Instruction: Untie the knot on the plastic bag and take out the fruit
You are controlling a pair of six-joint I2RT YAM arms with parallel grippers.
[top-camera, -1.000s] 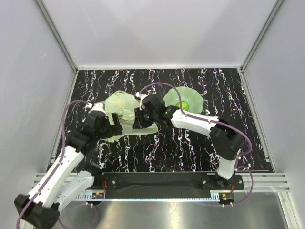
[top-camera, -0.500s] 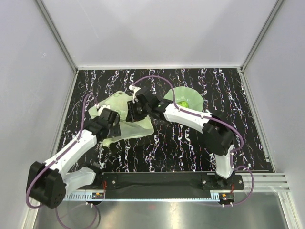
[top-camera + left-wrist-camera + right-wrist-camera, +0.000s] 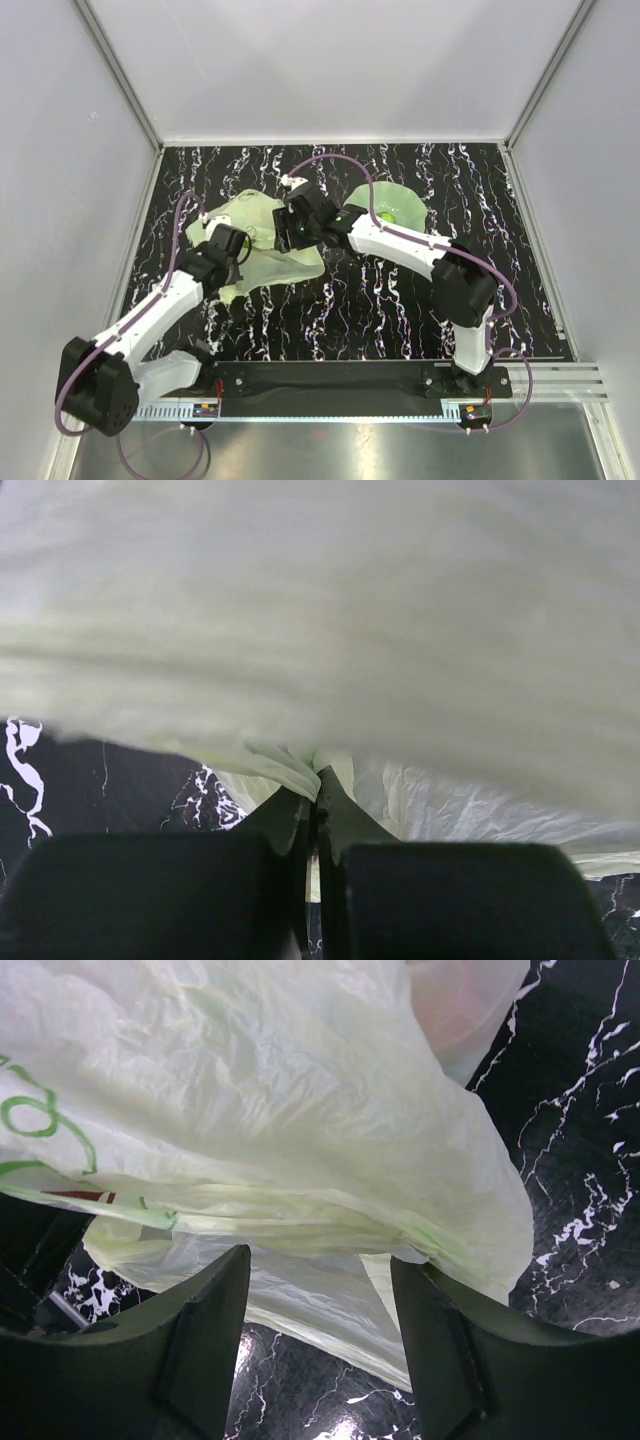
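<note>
The plastic bag (image 3: 280,268) lies crumpled on the black, white-veined desk (image 3: 400,310), left of centre in the overhead frame, with both arms bent over it. The left gripper (image 3: 315,785) has its jaws pressed together on a fold of the pale green film. This shows at the lower middle of the left wrist frame, where the rest of the bag fills the top. The right gripper (image 3: 320,1260) has its jaws spread wide, with a layer of film draped between and above them. Green printing (image 3: 30,1120) shows at the left of that frame, and a pinkish-orange shape (image 3: 455,1005) shows dimly through the film at the upper right. To the bag's upper right in the overhead frame, a green wavy-edged dish (image 3: 412,203) holds a round green fruit (image 3: 383,216). The knot cannot be made out in any view.
</note>
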